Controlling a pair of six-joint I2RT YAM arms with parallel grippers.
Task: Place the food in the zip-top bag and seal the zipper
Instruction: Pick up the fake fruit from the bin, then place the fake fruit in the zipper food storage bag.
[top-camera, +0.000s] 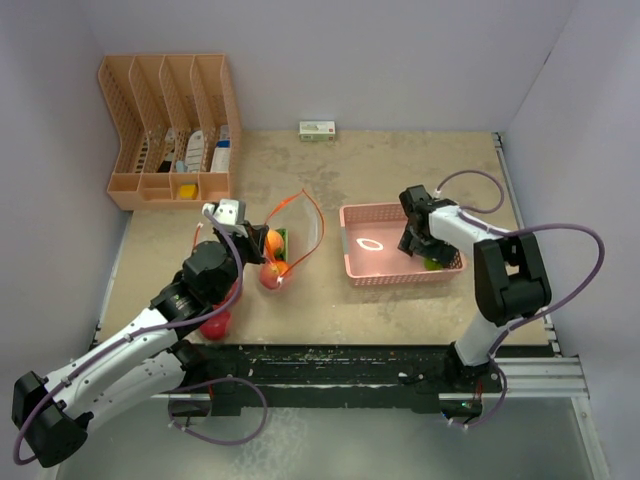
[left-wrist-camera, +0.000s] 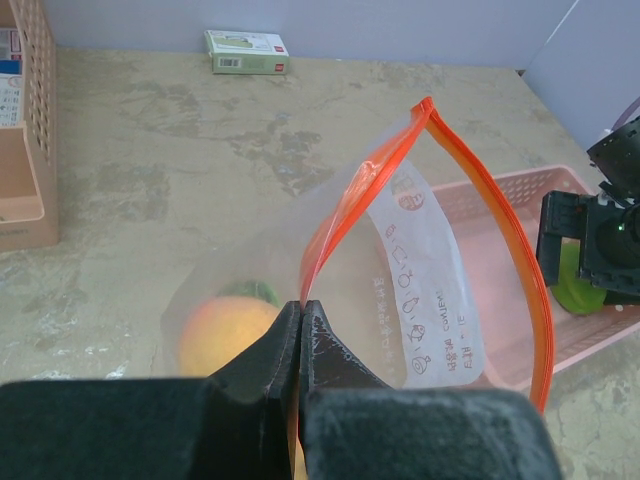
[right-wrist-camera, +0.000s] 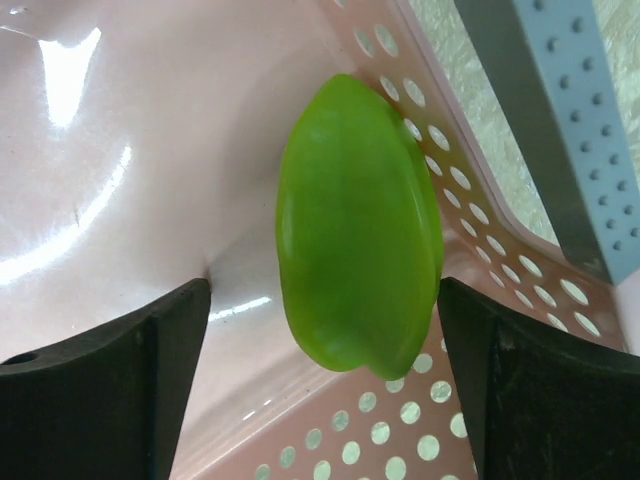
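Now at the left gripper (left-wrist-camera: 300, 312): jaws pinched tight on the orange zipper rim of the zip-top bag (left-wrist-camera: 432, 300), holding its mouth up and gaping towards the basket.
Inside the bag: a peach-orange fruit (left-wrist-camera: 225, 335) with a green piece (left-wrist-camera: 252, 291) just behind it, both seen through the clear plastic.
Right gripper (right-wrist-camera: 322, 300): jaws spread wide down in the pink basket (right-wrist-camera: 480, 295), one pad on either side of the green pepper (right-wrist-camera: 360, 260); nothing gripped.
Green pepper: lying in the basket's corner, pressed against the perforated side wall, which stands close behind it and crowds the outer pad.
Red apples: one (top-camera: 272, 275) at the bag's near end, though I can't tell whether it is inside; another (top-camera: 215, 325) near the table's near edge, partly hidden by the left arm.
Back left corner: an orange file organiser (top-camera: 170, 120) with small packets (top-camera: 195, 150) in its slots.
Back wall: a small white-and-green box (left-wrist-camera: 247, 52), well apart from both arms.
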